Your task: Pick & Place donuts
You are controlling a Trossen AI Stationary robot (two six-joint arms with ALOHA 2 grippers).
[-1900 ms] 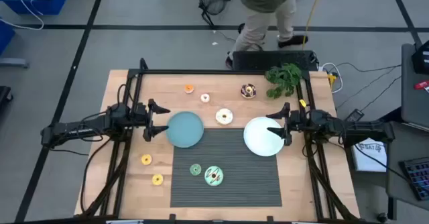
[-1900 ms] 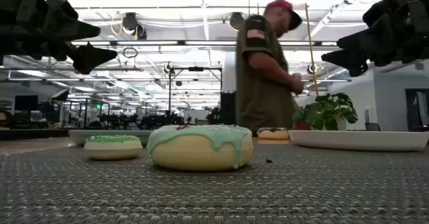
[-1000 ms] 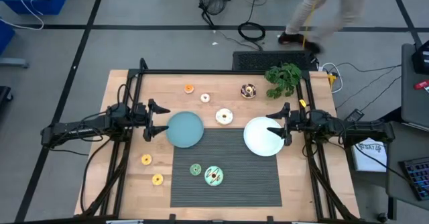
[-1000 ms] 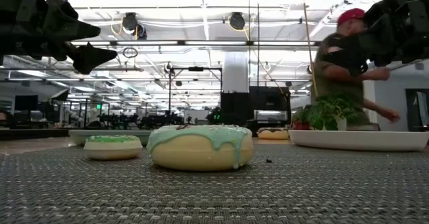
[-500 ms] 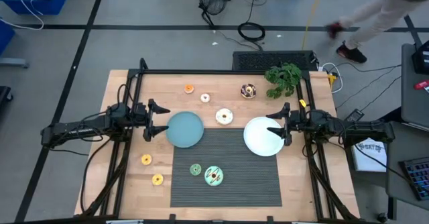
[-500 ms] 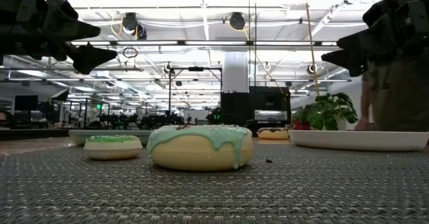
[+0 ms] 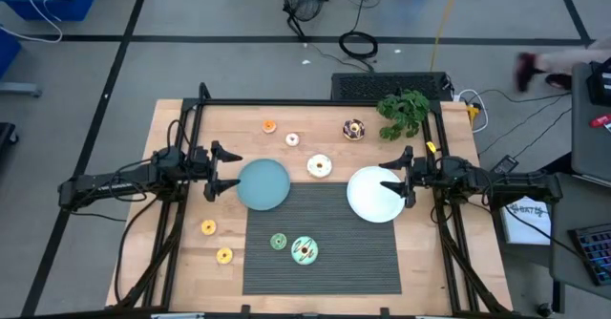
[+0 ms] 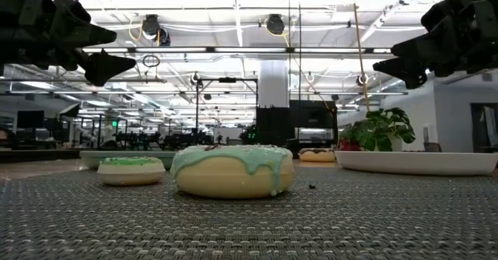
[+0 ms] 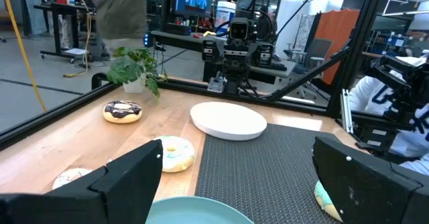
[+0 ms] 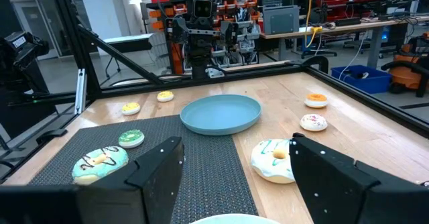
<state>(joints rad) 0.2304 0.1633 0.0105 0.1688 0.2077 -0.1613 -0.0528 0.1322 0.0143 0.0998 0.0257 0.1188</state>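
Several donuts lie flat on the table. An orange one (image 7: 269, 125), a small white one (image 7: 292, 139), a chocolate one (image 7: 354, 129) and a white-iced one (image 7: 319, 166) sit toward the far edge. Two yellow ones (image 7: 208, 227) (image 7: 224, 256) lie at the near left. A green one (image 7: 278, 242) and a mint one (image 7: 304, 251) lie on the dark mat (image 7: 353, 252). My left gripper (image 7: 229, 173) hangs open above the table, left of the teal plate (image 7: 263, 184). My right gripper (image 7: 387, 178) hangs open over the white plate (image 7: 368, 200).
A potted plant (image 7: 404, 112) stands at the far right corner. Black frame rails (image 7: 186, 147) run along both sides of the table. A person's foot (image 7: 535, 66) shows on the floor beyond the far right, and a person (image 9: 120, 16) stands behind the plant.
Both arms and all the donuts have stayed where they were. A person beyond the table's far edge has walked off toward the right.
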